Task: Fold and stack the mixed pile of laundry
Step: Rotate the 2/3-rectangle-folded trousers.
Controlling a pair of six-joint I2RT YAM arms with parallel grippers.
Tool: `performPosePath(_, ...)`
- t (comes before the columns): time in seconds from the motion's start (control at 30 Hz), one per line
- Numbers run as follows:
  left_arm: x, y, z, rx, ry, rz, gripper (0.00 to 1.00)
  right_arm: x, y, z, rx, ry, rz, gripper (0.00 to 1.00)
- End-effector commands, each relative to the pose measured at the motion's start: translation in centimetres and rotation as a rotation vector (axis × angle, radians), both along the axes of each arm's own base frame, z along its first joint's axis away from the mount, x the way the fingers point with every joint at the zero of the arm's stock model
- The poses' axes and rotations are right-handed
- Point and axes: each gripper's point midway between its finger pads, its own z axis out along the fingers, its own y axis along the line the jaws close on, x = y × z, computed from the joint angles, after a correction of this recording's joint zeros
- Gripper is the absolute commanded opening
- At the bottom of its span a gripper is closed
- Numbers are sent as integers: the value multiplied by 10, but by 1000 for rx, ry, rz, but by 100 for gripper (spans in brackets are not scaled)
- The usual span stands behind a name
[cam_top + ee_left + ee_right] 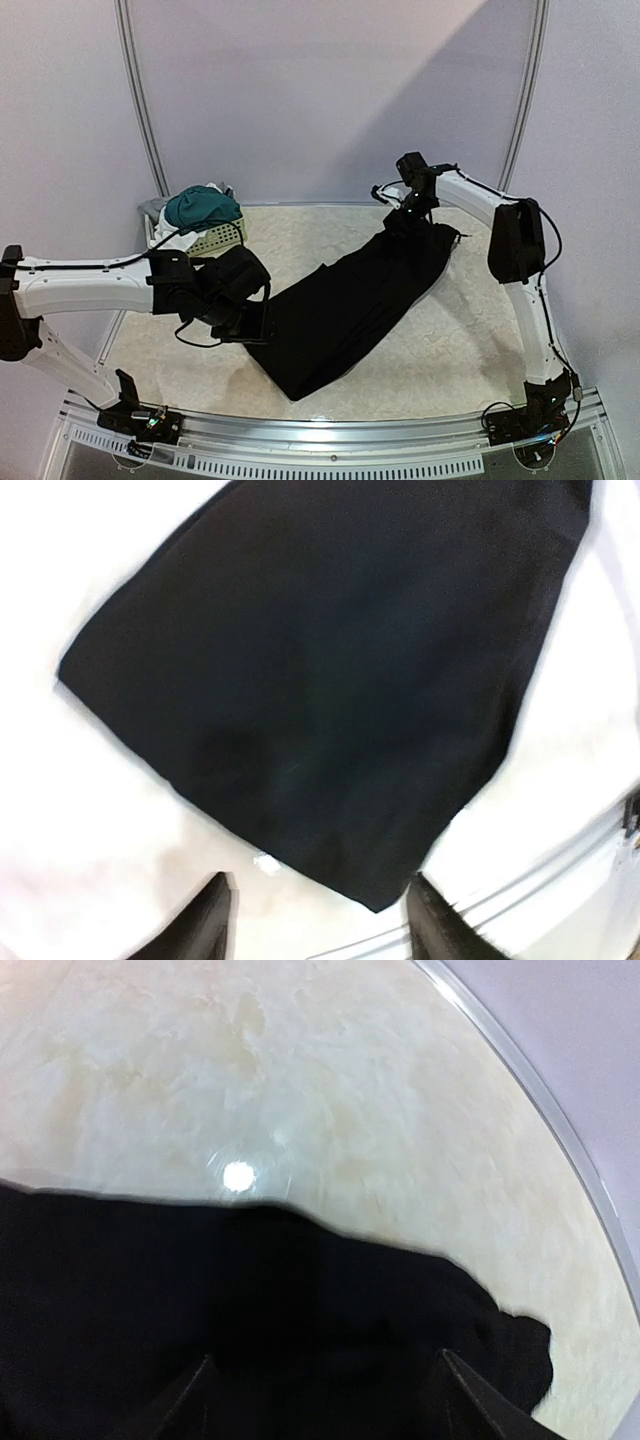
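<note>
- Left claw (pixel 318 888): my two dark fingers (pixel 212 925) stand apart with nothing between them. They hang just above the near, squared end of the long black trousers (pixel 320 680).
- Right claw (pixel 325 1360): my fingers (pixel 468 1402) are spread wide. The far end of the same trousers lies beneath them, and no fold is pinched. I cannot tell whether the tips touch the cloth.
- Trousers: one flat, dark band lying diagonally on the pale marbled table (pixel 450 340). It runs from the far right, under my right claw, to the near middle, beside my left claw.
- Rest of the pile: the dark teal-green shorts (pixel 203 207) are heaped on the pale perforated basket (pixel 220 240) at the far-left corner. The white cloth (pixel 160 238) bunches beside and under them, beyond my left arm and apart from the trousers.
</note>
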Motion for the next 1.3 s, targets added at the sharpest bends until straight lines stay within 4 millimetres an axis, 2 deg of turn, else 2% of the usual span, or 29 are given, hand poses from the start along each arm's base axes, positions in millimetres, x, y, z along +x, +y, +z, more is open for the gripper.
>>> performPosePath(0.0,1,-30,12,68,-91,-268,66,-19,-32,96,138,-90,-132,78)
performPosePath(0.03,3,-43,14,80,-113,-316,67,-25,-40,96,161,-71,-159,80)
performPosePath(0.07,6,-56,16,98,-140,-360,67,-33,-48,107,197,-66,-192,81)
performPosePath(0.13,13,-80,18,141,-201,-430,70,-47,-65,102,247,-21,-254,82)
performPosePath(0.17,16,-92,9,174,-207,-462,71,-55,-74,101,266,-6,-278,83)
performPosePath(0.37,42,-162,-12,217,-238,-570,73,-91,-114,59,340,153,-401,85)
performPosePath(0.4,48,-174,-10,216,-254,-586,73,-95,-119,50,359,193,-422,85)
performPosePath(0.5,57,-194,-24,245,-251,-614,74,-105,-132,32,440,292,-475,85)
performPosePath(0.63,63,-211,-45,237,-216,-631,74,-112,-139,18,488,371,-493,85)
performPosePath(0.73,63,-220,-61,222,-172,-638,74,-118,-136,8,511,429,-488,85)
performPosePath(0.9,64,-235,-82,196,-151,-653,69,-115,-133,-7,524,470,-496,85)
performPosePath(1.13,72,-239,-100,221,-153,-637,53,-90,-134,-30,567,503,-530,83)
performPosePath(1.27,70,-244,-106,198,-137,-632,39,-71,-130,-47,580,530,-525,76)
